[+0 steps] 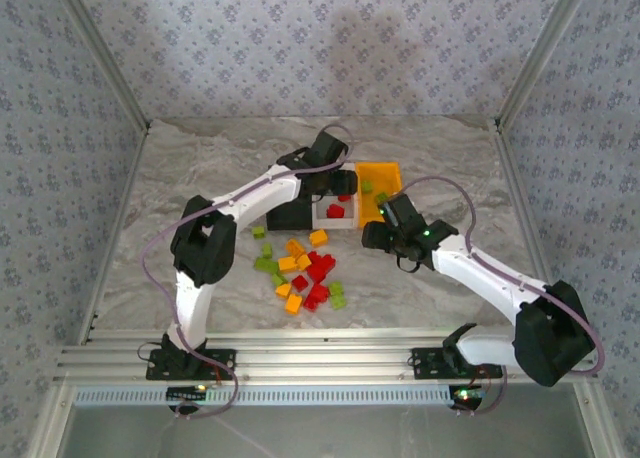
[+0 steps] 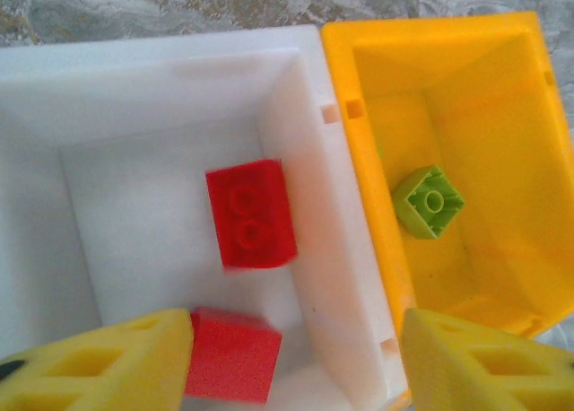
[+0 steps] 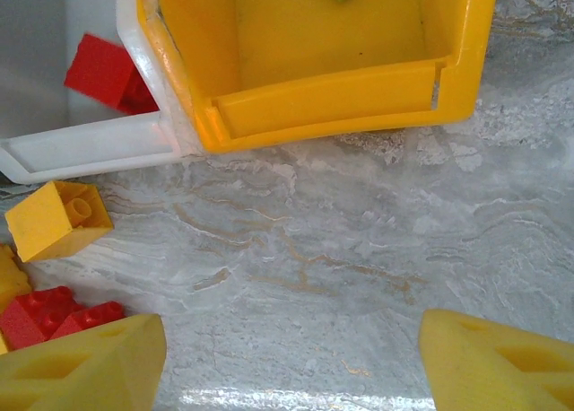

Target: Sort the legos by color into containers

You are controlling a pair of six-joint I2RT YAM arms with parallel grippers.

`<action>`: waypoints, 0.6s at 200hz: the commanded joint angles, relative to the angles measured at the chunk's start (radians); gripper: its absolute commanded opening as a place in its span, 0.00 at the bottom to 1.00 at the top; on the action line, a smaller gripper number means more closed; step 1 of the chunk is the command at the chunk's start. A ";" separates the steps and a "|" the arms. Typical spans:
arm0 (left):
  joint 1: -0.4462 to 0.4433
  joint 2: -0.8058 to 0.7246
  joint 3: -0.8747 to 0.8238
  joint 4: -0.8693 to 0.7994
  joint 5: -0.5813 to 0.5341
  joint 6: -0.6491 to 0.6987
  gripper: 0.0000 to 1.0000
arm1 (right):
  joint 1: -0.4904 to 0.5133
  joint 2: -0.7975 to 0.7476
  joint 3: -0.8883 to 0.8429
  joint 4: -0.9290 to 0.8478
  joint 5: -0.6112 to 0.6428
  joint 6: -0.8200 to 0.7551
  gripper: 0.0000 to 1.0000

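Observation:
The joined containers stand at mid-table: black bin [image 1: 293, 216], white bin [image 1: 322, 218], orange bin [image 1: 385, 174]. My left gripper [image 1: 338, 183] hangs open over the white bin [image 2: 134, 79] and straddles its right wall. Two red legos lie inside, one flat close by the right wall, the other [image 2: 231, 354] against my left finger [image 2: 108, 366]. A green lego [image 2: 429, 200] lies in the orange bin [image 2: 502, 88]. My right gripper [image 1: 372, 235] is open over bare table [image 3: 296, 249], just in front of the orange bin [image 3: 332, 97].
Several loose red, yellow-orange and green legos [image 1: 303, 273] are heaped in front of the bins, between the arms. In the right wrist view a yellow lego [image 3: 58, 218] and red ones [image 3: 54, 314] lie left of my gripper. Metal frame rails border the table.

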 commanded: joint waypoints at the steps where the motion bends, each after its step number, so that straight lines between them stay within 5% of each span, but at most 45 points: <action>1: 0.003 -0.056 0.024 -0.010 0.026 -0.003 0.72 | -0.003 -0.019 -0.012 0.003 -0.032 -0.018 0.77; 57: -0.019 -0.436 -0.342 0.122 0.035 -0.045 0.88 | 0.105 0.045 -0.004 0.074 -0.128 -0.092 0.78; 89: -0.022 -0.705 -0.652 0.103 -0.095 -0.071 0.96 | 0.179 0.111 0.020 0.087 -0.084 -0.091 0.78; 120: 0.141 -0.872 -0.921 0.101 -0.057 -0.128 0.92 | 0.184 0.139 0.030 0.109 -0.080 -0.078 0.78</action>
